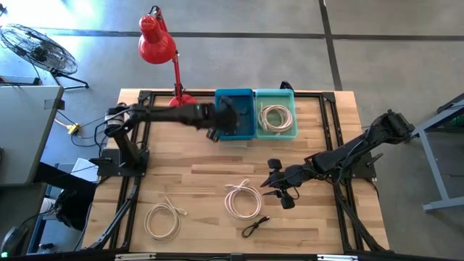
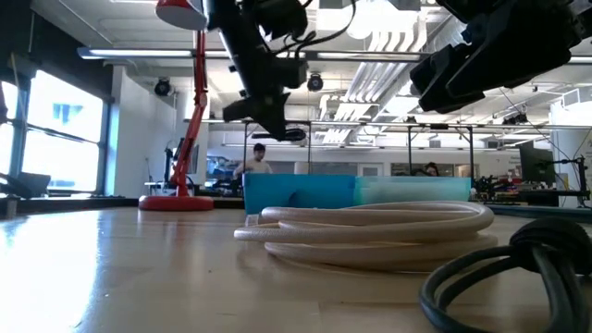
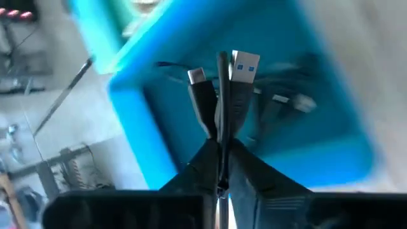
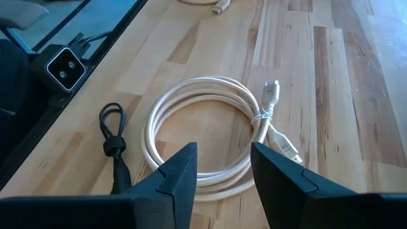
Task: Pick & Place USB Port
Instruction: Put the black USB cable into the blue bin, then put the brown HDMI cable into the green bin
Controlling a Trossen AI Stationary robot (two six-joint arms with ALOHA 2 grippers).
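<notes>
The tabletop (image 1: 196,181) is pale wood in smooth planks. The blue bin (image 1: 235,114) looks like plastic (slightly glossy). The white cable (image 4: 210,137) has a smooth sheath. The red lamp (image 1: 156,40) shines, glossy.

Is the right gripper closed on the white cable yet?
No. The right gripper hangs open above the coiled white cable, which lies on the table.

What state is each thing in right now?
Left gripper: over the blue bin, shut on black cable.
Right gripper: open, above the white cable, empty.
Teal bin: holds a coiled white cable.
Short black cable: loose on the table.
Left white cable: coiled on the table.
</notes>
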